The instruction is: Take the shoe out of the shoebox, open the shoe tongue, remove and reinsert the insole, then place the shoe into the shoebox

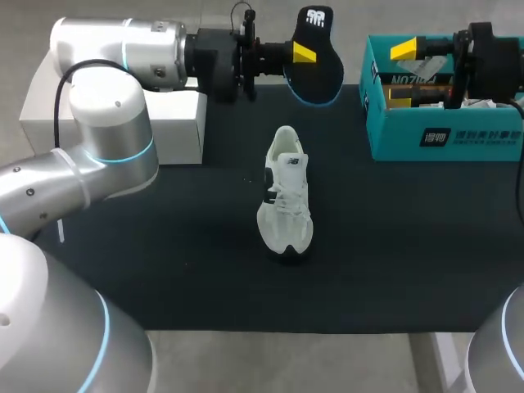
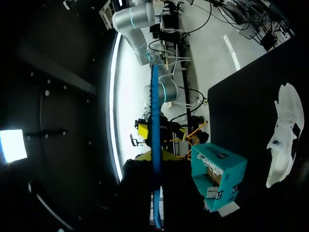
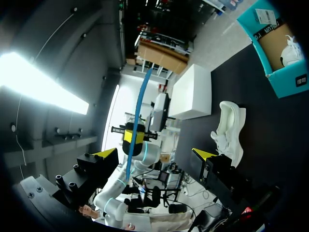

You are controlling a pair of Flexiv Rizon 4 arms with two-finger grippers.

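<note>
Shoe lay mid-mat, outside shoebox at far right; left gripper clenched insole at far centre; right gripper released, fingers spread over shoebox.

site: robotics lab | cue: left arm, right arm, black table

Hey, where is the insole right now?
In the head view the insole is held up by the left end effector at the far middle, between the white box and the shoebox, beyond the shoe.
</note>
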